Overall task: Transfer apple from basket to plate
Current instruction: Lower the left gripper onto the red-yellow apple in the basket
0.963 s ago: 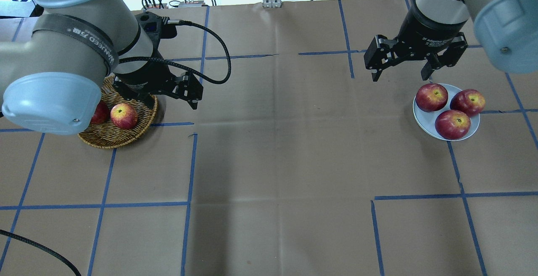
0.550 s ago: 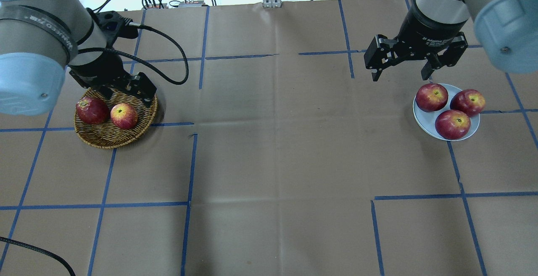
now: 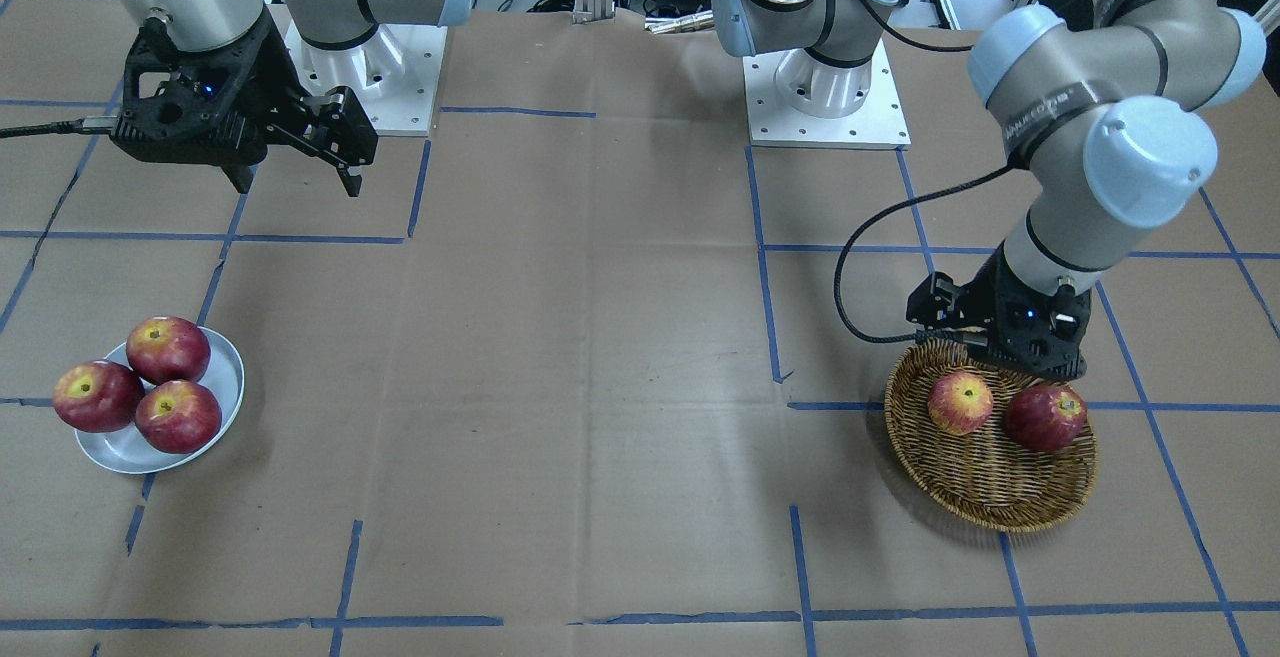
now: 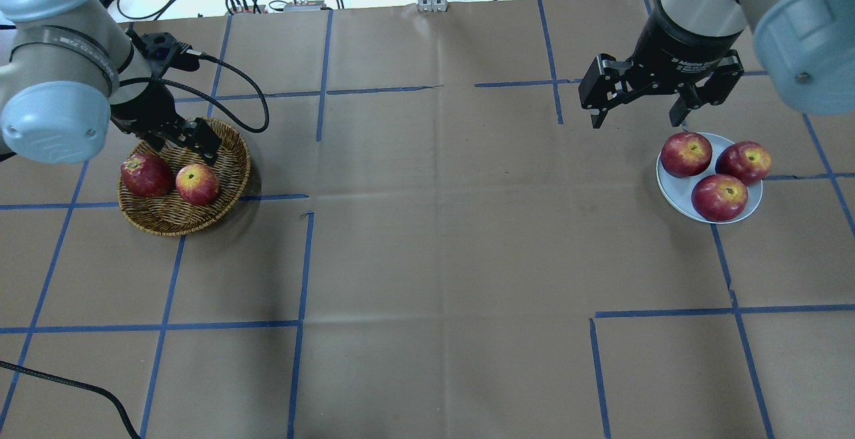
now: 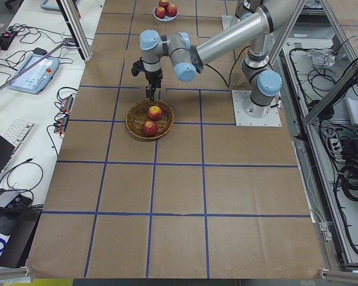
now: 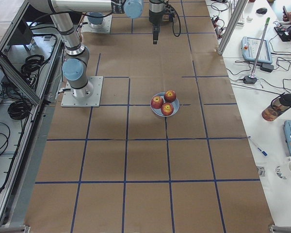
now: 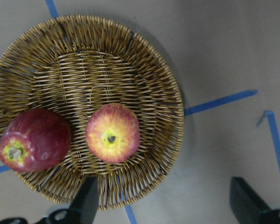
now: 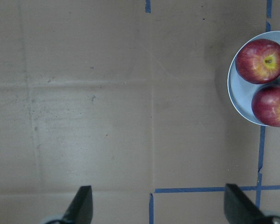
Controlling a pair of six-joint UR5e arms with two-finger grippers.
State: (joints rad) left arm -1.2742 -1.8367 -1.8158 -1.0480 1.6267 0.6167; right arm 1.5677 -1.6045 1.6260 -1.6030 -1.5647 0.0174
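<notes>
While the left tool [image 4: 179, 146] hangs low over the far rim of the basket [image 4: 174, 225], its jaws stand wide apart and hold nothing. From its wrist camera one fingertip shows over the basket's rim and the other out over the bare surface [image 4: 434, 225] beside it. At the left end of the surface, the wicker basket holds two fruits. A dark red apple [image 4: 146, 175] lies on its outer side. Just beside that, toward the middle of the surface, lies the apple [image 4: 197, 184], streaked red with a yellow top, stem end up, and neither finger touches it. Blue tape lines [image 4: 304, 258] cross the brown paper in the wide stretch between basket and plate. Further right, the right tool [image 4: 638, 120] hangs above the surface near the far edge of the plate [image 4: 668, 192], its jaws also spread wide and empty. On the plate, at the right end, sit three dark red apples [image 4: 719, 198], close together and filling most of it.
</notes>
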